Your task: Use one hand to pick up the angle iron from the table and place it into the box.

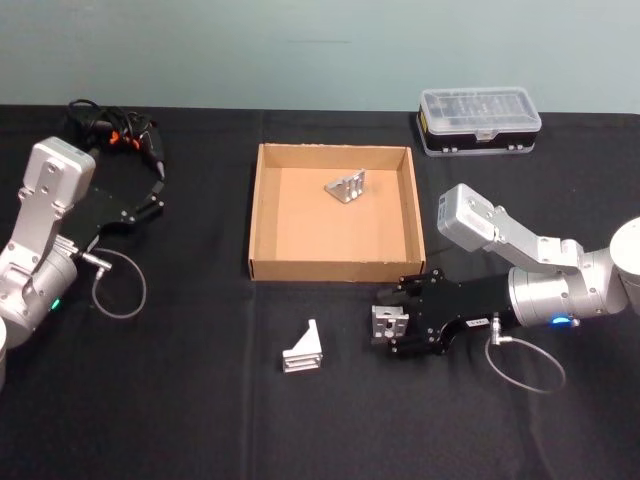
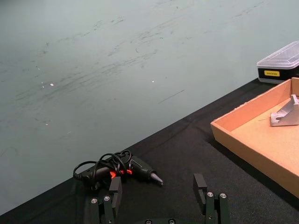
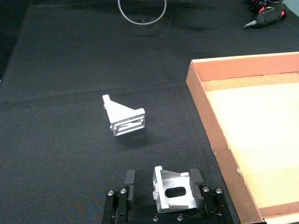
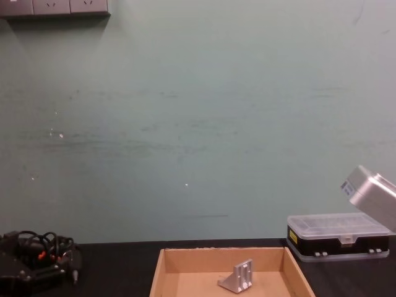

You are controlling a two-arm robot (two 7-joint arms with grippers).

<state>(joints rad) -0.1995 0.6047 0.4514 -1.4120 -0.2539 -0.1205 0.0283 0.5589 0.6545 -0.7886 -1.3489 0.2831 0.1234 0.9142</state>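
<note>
Already one angle iron (image 1: 346, 186) in box (image 1: 262, 215); right hand (image 1: 388, 325) closing on another, w/ third (image 1: 303, 350) nearby.

Lighting even and diffuse, apparently from overhead; no hard highlights. The black surface (image 1: 200, 420) reads matte and swallows most shadow detail. Inside the box (image 1: 262, 215) a soft shadow runs along the near and left walls; the floor is brightly lit, nearly washed out in the right wrist view. A faint soft shadow sits under the loose angle iron (image 3: 124, 121) on the surface. The metal bracket at the right end effector (image 3: 163, 193) shows mild sheen, no glare. The wall (image 4: 198, 124) is evenly lit, scuffs visible. Head view slightly soft overall; the clear-lidded case (image 1: 480, 120) lacks fine detail. No marked edge distortion.
</note>
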